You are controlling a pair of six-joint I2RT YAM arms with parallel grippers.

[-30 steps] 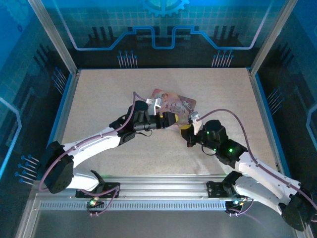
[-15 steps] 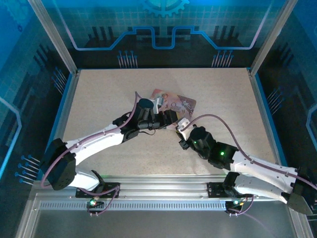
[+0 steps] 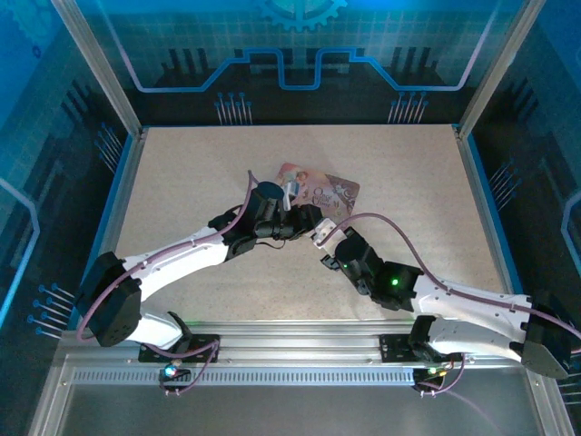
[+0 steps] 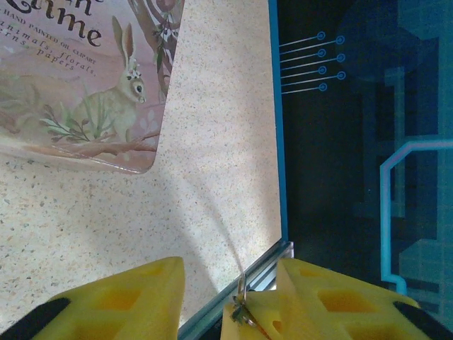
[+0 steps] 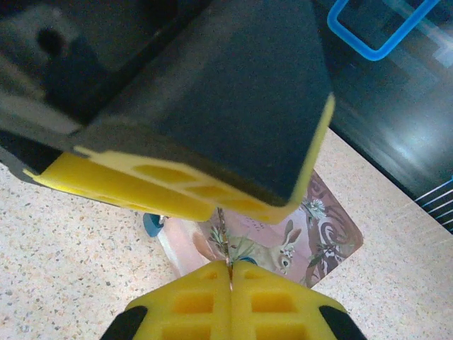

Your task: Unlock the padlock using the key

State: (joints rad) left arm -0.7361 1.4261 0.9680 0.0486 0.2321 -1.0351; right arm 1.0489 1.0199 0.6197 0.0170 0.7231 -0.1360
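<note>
My right gripper [image 5: 231, 265] is shut on the key [image 5: 222, 230], a thin metal sliver that sticks up from between its yellow pads. The key's tip reaches one broad yellow-and-black finger [image 5: 212, 106] of my left gripper. In the left wrist view, my left gripper [image 4: 228, 263] is open, and the key [image 4: 243, 287] and the right fingertips sit in its gap close to its right finger. From above, both grippers [image 3: 307, 218] [image 3: 325, 243] meet just in front of the pink tin [image 3: 327, 189]. A small blue thing [image 5: 152, 223] lies by the tin's edge; I cannot tell whether it is the padlock.
The pink rabbit tin [image 4: 71, 92] lies flat on the speckled beige table. A blue strip and a metal rail [image 4: 276, 142] mark the table's edge. Dark enclosure walls and aluminium posts [image 3: 100, 73] surround the table.
The right gripper has turned almost on the spot, with the key in between the left fingers. The left jaws have narrowed, and the left arm has shifted only slightly.
</note>
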